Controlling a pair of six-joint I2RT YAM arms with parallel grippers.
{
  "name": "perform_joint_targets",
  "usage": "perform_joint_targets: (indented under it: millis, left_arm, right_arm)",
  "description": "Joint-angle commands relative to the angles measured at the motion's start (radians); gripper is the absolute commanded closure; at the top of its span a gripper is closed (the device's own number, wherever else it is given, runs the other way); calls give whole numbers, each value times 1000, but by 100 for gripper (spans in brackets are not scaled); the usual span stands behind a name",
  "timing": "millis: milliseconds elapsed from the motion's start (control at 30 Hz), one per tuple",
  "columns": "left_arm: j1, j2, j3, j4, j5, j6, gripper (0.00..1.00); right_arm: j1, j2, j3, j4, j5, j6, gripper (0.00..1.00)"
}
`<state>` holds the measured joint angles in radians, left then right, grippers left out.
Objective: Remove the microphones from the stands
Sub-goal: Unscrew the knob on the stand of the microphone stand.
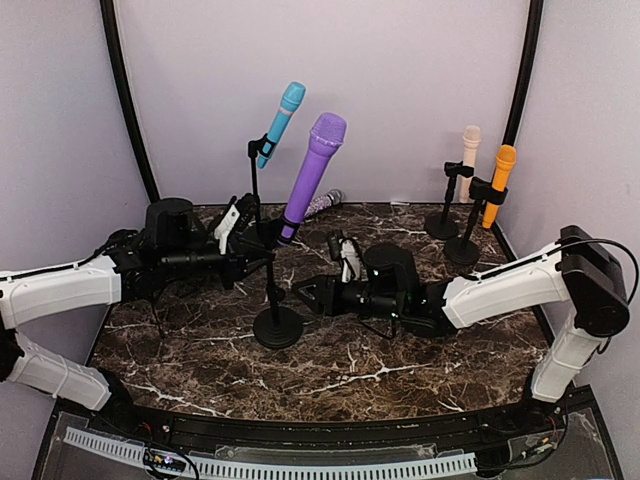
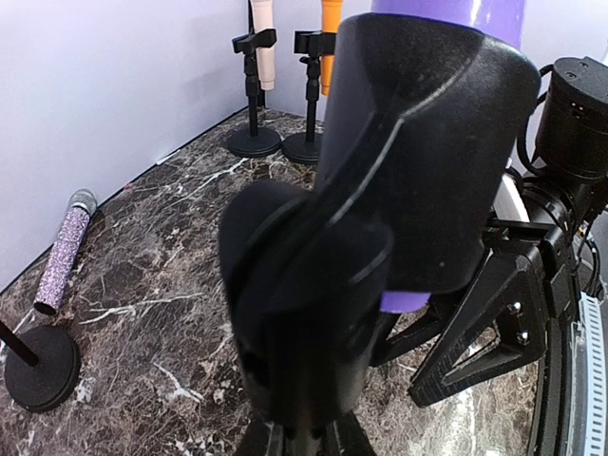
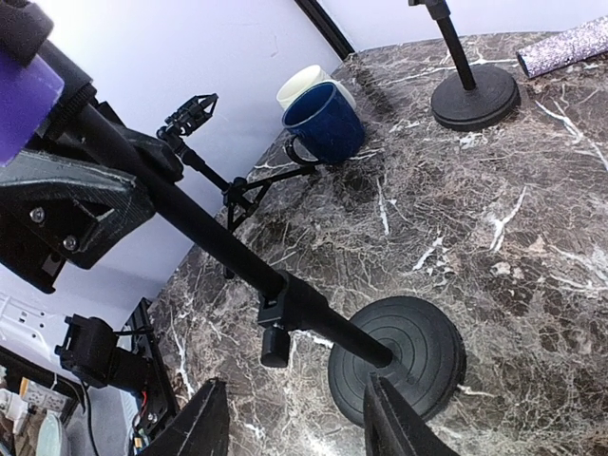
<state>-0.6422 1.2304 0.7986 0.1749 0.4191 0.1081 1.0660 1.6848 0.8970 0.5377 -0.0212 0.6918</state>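
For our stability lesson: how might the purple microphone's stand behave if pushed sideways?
Probably top-heavy: the purple microphone leans high above the small base of the stand. The thin pole looks rigid, so it would likely tip, not bend. The left pincer, shut on the pole, should steady it.

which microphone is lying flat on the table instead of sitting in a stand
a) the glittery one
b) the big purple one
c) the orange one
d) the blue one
a, the glittery microphone lies on its side on the table near the back wall, with no clip or pole holding it.
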Motion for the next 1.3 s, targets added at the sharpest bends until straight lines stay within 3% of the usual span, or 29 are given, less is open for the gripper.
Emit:
perform_joint_targets:
  millis: [0,100,200,300,1100,1267]
  left_arm:
    - [-23,-17,-16,-49,-174,-73,100]
    - [-34,-33,-43,-32,-203,-84,100]
    - [-50,-30,-44,-31,-196,-87,100]
    - [-61,-6,-35,-41,-201,-84,100]
    - [-118,-2,-55,-22,-289,-35,100]
    - [-120,-11,-57,-20,-293,-33,100]
  right_arm:
    - [-14,-29,-11,48,-30,48,51]
    - [-11,-23,-11,62,-48,15,54]
    - [11,-22,8,-2,13,-55,59]
    - [30,-20,8,-15,63,-99,59]
    - [99,121,130,-32,161,-138,71]
    - [106,144,153,-58,185,-158,83]
